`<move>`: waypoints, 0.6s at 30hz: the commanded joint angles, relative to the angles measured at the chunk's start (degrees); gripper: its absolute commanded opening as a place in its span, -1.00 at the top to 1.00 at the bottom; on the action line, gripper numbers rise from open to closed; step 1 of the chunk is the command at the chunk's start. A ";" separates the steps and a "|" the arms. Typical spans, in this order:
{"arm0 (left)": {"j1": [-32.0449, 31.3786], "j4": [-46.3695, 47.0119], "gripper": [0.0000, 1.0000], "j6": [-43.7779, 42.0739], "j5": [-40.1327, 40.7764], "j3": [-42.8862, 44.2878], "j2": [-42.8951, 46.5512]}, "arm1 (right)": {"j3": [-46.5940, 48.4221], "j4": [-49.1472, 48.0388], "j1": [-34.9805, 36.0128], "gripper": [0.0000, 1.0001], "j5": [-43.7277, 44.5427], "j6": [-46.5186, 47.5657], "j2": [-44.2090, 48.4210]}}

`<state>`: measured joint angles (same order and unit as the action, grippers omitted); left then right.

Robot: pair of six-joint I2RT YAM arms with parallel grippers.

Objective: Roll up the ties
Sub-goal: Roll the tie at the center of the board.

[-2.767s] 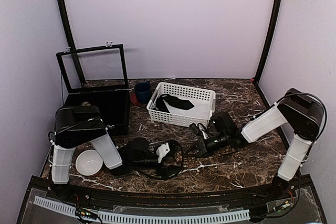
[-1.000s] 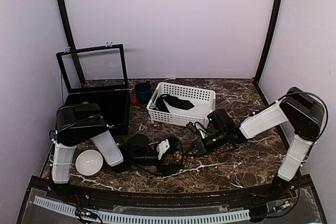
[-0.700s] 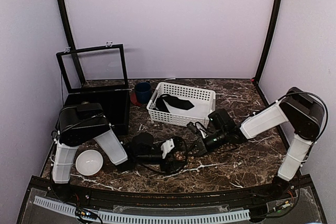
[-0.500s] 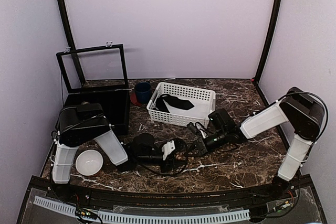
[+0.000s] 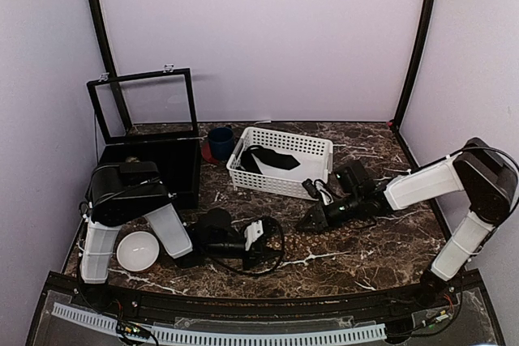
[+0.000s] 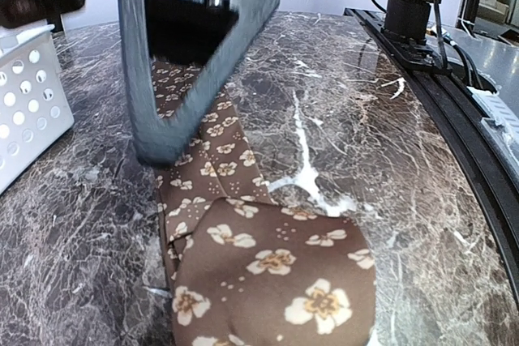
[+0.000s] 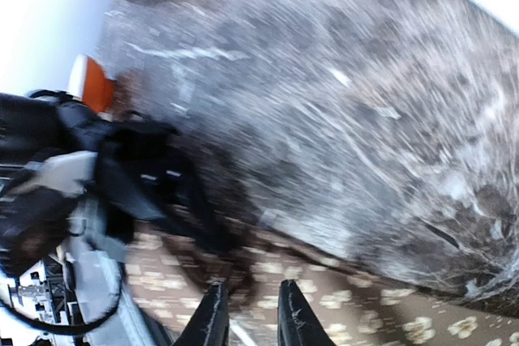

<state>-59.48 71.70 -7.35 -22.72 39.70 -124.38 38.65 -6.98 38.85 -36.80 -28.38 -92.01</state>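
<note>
The tie [image 6: 268, 281] is lying flat on the marble table [image 5: 381, 249] between the 2 arms. Its wide flowered end is filling the near part of the left wrist view, and its narrow strip is running away toward the right gripper [image 5: 310, 221]. That gripper is hanging low over the strip and showing blurred, so I cannot tell whether it is touching the cloth. In the right wrist view its 2 fingertips [image 7: 212, 313] are standing a narrow gap apart with nothing between them, the tie passing underneath.

The left gripper [image 5: 258, 237] is sitting low at the tie's wide end. Its fingers are hidden, so I cannot tell whether its jaws are open or closed.

A white basket [image 5: 276, 180] is standing just behind the grippers, with a blue cup [image 5: 219, 142] and a black box [image 5: 154, 172] to its left. A white bowl [image 5: 136, 250] is sitting by the left arm's base.
</note>
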 commanded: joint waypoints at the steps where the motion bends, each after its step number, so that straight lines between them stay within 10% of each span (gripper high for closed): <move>1: 0.56 -7.95 0.53 0.88 -2.34 -3.03 -2.44 | 1.01 1.92 0.57 0.59 3.12 0.89 -4.04; 18: 1.60 6.88 0.34 13.19 6.15 -7.68 2.75 | -4.12 6.62 1.64 0.81 9.78 -0.05 -5.60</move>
<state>-58.24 82.54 2.68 -20.29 33.21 -124.11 37.01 -6.33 40.21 -32.73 -28.21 -96.40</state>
